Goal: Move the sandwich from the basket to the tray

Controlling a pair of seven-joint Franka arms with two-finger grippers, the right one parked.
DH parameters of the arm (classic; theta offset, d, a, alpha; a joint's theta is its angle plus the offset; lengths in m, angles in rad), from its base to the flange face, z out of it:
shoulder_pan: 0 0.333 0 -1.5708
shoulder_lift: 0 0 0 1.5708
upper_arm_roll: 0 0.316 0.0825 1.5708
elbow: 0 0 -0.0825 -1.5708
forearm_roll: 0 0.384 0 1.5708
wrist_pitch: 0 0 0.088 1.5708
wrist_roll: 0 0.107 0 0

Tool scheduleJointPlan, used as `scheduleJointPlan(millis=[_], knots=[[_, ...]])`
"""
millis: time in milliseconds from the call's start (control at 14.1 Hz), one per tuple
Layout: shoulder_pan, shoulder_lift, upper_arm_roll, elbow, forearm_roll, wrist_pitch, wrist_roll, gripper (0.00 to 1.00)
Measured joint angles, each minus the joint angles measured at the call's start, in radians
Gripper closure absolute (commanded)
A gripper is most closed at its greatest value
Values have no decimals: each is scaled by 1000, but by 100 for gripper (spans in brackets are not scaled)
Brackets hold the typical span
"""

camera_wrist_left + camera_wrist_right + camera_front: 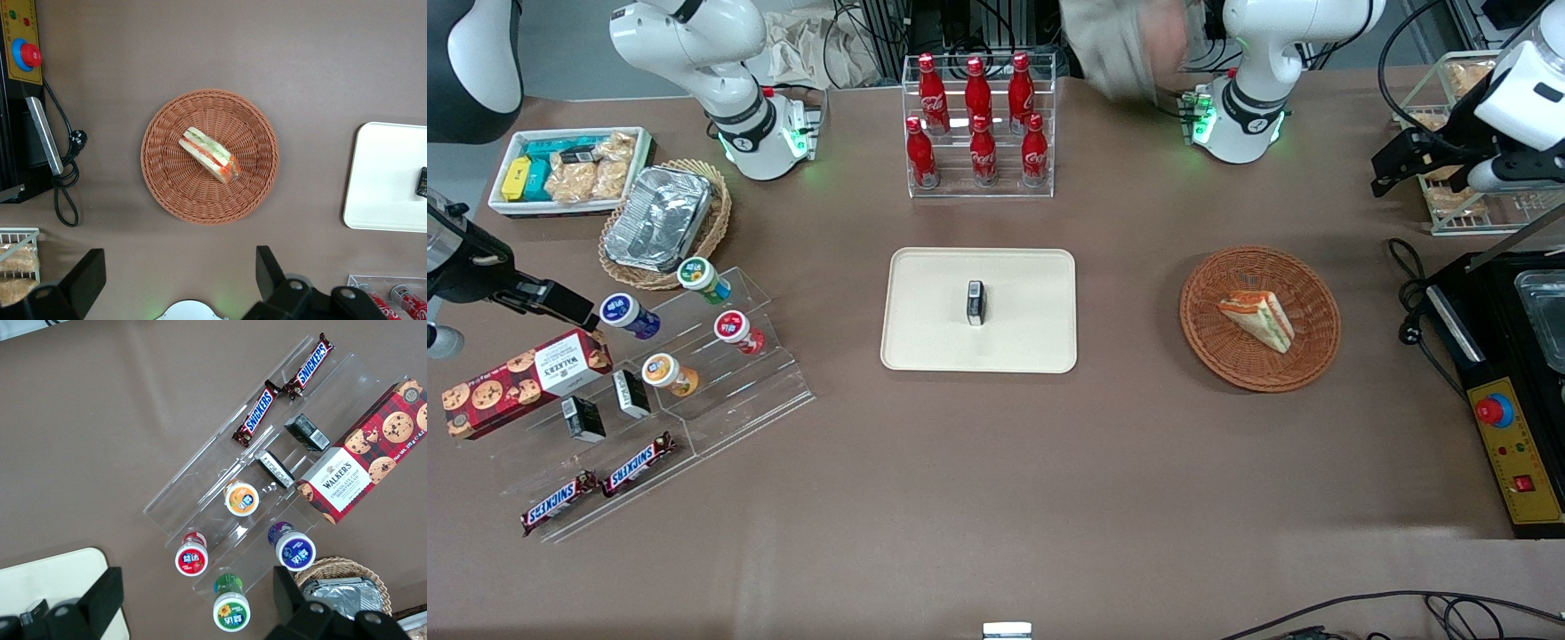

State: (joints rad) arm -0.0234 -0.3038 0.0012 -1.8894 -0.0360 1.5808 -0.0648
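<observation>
Here the sandwich [1258, 320] lies flat in the reddish-brown wicker basket [1218, 342], a little off centre, its red, orange and green cut edge facing the tray. The cream tray [925, 311] sits mid-desk, well apart from the basket toward the parked arm's end, with a small black box [975, 302] resting on its middle.

The left arm's gripper [177, 287] hangs high, farther from the front camera than the basket; in the wrist view its two dark fingers stand wide apart with nothing between them, so the jaws are fully open and empty. The step in hand looks like the approach. To do it well, I would bring the jaws down centred over the wedge, turned so the fingers close across the flat bread faces and not along the long filling edge, and squeeze lightly, since soft bread will likely crush or slide. On release, aim for bare tray beside the black box.

The brown desk [996, 462] is smooth and matte. Farther back stands a clear rack of red cola bottles [978, 129]; a black control box with a red stop button [1494, 411] sits near the basket at the working arm's end.
</observation>
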Motion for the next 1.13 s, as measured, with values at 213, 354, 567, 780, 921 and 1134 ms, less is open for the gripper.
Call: scheduleJointPlan(millis=[213, 354, 567, 780, 921, 1134], knots=[[0, 1, 0, 1, 0, 0, 0, 0], [0, 3, 0, 2, 0, 0, -1, 0], [0, 9, 0, -2, 0, -1, -5, 0], [0, 10, 0, -29, 0, 0, -54, 0], [0, 9, 0, -65, 1, 36, -132, 0], [0, -1, 1, -217, 1, 215, -245, 0]])
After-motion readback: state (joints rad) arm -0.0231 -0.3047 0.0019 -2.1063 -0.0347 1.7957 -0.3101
